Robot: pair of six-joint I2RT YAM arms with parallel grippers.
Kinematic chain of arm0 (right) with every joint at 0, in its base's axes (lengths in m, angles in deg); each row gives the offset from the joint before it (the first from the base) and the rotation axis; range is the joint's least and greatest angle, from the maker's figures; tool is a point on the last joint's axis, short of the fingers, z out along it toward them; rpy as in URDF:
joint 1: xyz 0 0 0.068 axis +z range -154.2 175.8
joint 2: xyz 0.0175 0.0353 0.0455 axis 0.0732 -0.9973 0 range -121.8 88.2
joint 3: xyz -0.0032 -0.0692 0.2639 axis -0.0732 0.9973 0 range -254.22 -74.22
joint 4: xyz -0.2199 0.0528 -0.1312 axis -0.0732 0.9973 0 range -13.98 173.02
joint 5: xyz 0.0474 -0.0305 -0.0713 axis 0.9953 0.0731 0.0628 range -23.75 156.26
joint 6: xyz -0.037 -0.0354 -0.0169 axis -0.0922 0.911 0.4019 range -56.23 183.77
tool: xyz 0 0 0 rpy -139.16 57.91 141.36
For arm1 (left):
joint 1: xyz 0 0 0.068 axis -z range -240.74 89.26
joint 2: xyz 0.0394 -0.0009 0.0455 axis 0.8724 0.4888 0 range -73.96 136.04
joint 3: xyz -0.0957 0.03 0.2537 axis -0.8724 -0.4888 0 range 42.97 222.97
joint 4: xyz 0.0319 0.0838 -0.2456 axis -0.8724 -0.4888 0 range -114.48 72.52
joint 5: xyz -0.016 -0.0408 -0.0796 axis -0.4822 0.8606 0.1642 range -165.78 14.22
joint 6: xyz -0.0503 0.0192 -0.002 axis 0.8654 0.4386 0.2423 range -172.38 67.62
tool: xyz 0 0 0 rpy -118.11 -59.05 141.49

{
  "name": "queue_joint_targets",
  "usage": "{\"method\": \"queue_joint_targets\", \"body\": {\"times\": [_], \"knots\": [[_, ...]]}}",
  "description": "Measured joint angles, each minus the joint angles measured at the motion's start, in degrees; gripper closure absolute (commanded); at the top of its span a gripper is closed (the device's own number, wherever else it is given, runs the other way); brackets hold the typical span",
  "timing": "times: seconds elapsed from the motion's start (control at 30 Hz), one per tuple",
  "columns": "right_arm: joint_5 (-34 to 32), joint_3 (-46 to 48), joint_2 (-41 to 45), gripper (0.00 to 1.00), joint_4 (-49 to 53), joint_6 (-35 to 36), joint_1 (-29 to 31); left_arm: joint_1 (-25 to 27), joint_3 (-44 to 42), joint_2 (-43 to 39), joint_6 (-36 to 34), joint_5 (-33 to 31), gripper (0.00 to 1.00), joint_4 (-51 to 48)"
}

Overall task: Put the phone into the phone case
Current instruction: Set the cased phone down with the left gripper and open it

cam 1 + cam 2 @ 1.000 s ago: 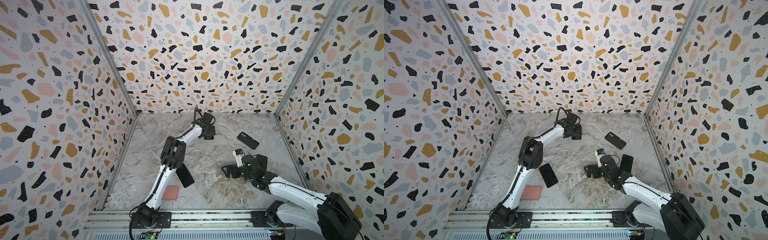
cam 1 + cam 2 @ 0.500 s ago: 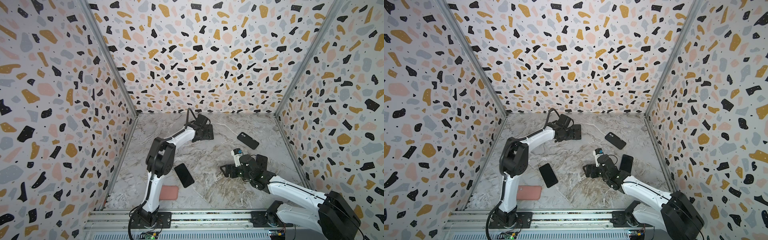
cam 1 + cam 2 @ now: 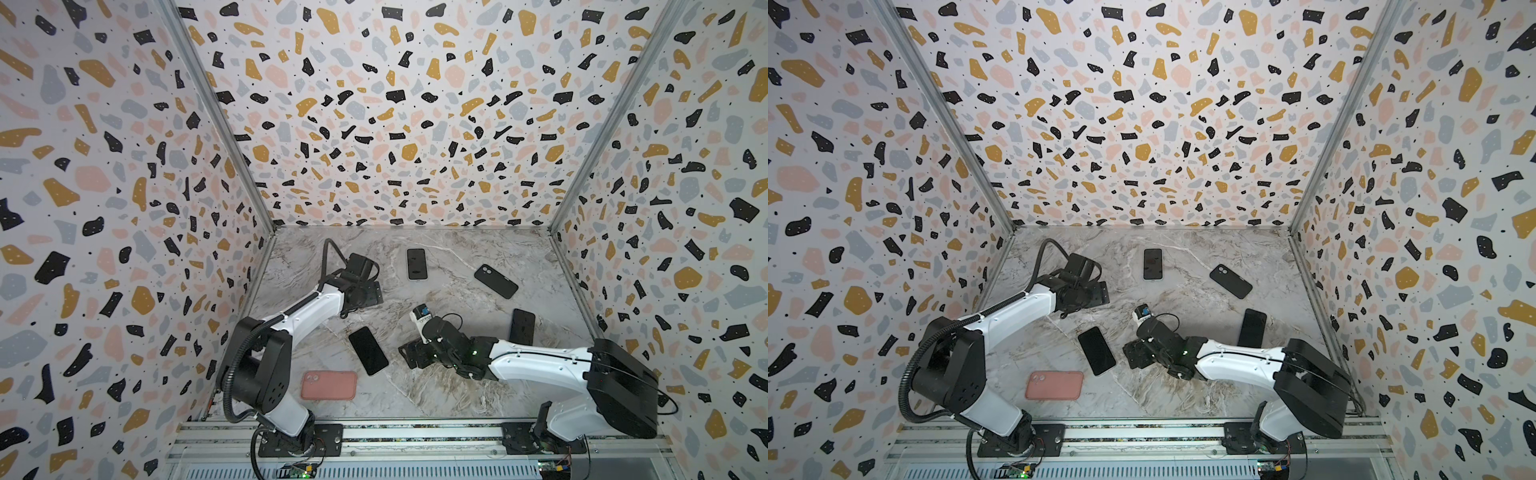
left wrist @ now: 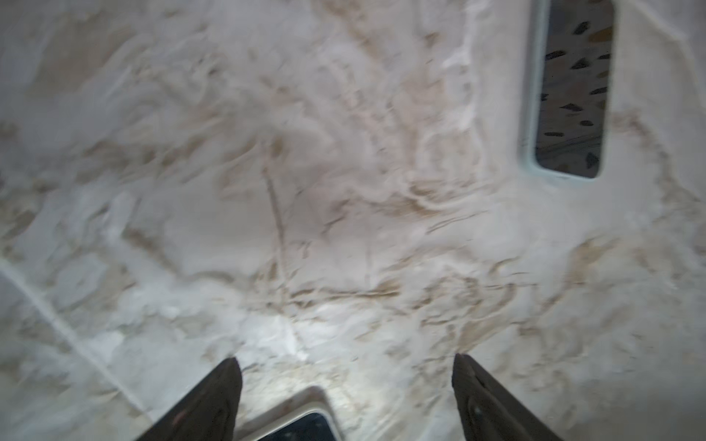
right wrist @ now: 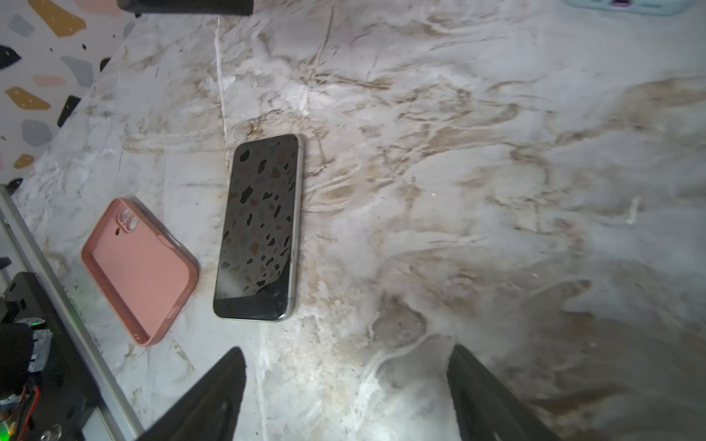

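A bare phone (image 3: 368, 350) (image 3: 1096, 350) (image 5: 259, 229) lies screen up at the middle front of the marble floor. The pink phone case (image 3: 329, 385) (image 3: 1054, 385) (image 5: 139, 267) lies open side up beside it, nearer the front rail. My right gripper (image 3: 406, 354) (image 3: 1130, 354) (image 5: 345, 353) is low over the floor just right of the phone, open with nothing between its fingers. My left gripper (image 3: 371, 293) (image 3: 1099, 293) (image 4: 345, 361) hangs open over bare floor at the back left. A light-rimmed dark corner, unidentifiable, shows below it in the left wrist view.
A phone in a light case (image 3: 417, 264) (image 3: 1153, 264) (image 4: 571, 88) lies at the back middle. A black case (image 3: 496, 281) (image 3: 1230, 281) lies back right, and another black slab (image 3: 522, 327) (image 3: 1252, 328) lies by the right arm. Patterned walls close three sides.
My left gripper has drawn back leftward from the back middle, uncovering the light-cased phone lying there. My right gripper has moved left, closer to the bare phone.
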Motion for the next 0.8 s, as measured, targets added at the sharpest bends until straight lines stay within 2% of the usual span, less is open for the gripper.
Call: {"method": "queue_joint_targets", "body": {"times": [0.13, 0.37, 0.57, 0.8], "knots": [[-1.18, -7.23, -6.54, 0.17, 2.34, 1.95, 3.19, -1.51, -6.16, -5.27, -0.66, -1.27, 0.09, -0.74], [-1.66, -15.06, -14.05, 0.17, 6.64, 5.14, 5.27, -5.27, -11.06, -11.26, -2.14, -3.96, 0.07, -1.09], [-1.36, -21.94, -20.37, 0.17, 10.45, 7.04, 5.79, -8.13, -11.45, -10.71, -2.34, -4.90, 0.07, -2.73], [-1.22, -29.18, -28.02, 0.16, 15.41, 7.48, 6.58, -10.51, -10.38, -5.88, -2.29, -4.92, 0.08, -4.00]]}}
